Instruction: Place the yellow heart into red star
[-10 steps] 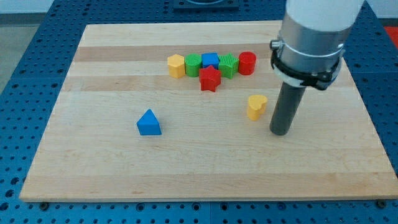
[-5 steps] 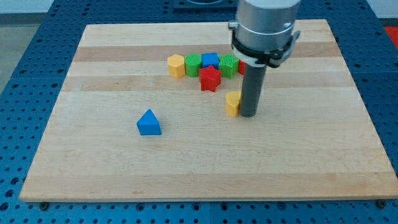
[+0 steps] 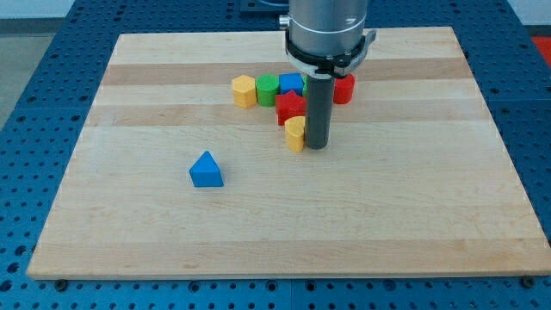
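Observation:
The yellow heart [image 3: 295, 133] lies near the board's middle, touching the lower edge of the red star [image 3: 290, 106]. My tip [image 3: 316, 145] stands right against the heart's right side, below and right of the star. The rod hides part of the star's right side and the green block behind it.
A row of blocks sits above the star: a yellow hexagon [image 3: 244, 89], a green block [image 3: 268, 87], a blue block [image 3: 292, 83] and a red cylinder [image 3: 344, 88]. A blue triangle [image 3: 206, 169] lies alone at lower left. The wooden board [image 3: 129, 224] rests on a blue perforated table.
My tip swept from the right toward the view's left and slightly up, pushing the yellow heart along until it meets the red star. The other blocks have not moved.

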Robot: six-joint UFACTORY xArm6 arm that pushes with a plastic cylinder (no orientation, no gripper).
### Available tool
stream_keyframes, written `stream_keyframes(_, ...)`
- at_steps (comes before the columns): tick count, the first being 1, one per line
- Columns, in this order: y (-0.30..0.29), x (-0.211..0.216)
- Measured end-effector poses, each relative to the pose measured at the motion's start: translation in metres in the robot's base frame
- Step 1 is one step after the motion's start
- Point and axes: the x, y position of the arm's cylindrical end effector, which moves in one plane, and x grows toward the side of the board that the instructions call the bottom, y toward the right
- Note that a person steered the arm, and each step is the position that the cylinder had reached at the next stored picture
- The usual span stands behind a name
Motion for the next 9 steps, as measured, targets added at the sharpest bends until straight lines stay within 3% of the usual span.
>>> stream_keyframes(3, 0.0, -0.004)
stream_keyframes(6, -0.001, 0.036)
stream_keyframes(9, -0.021, 0.037)
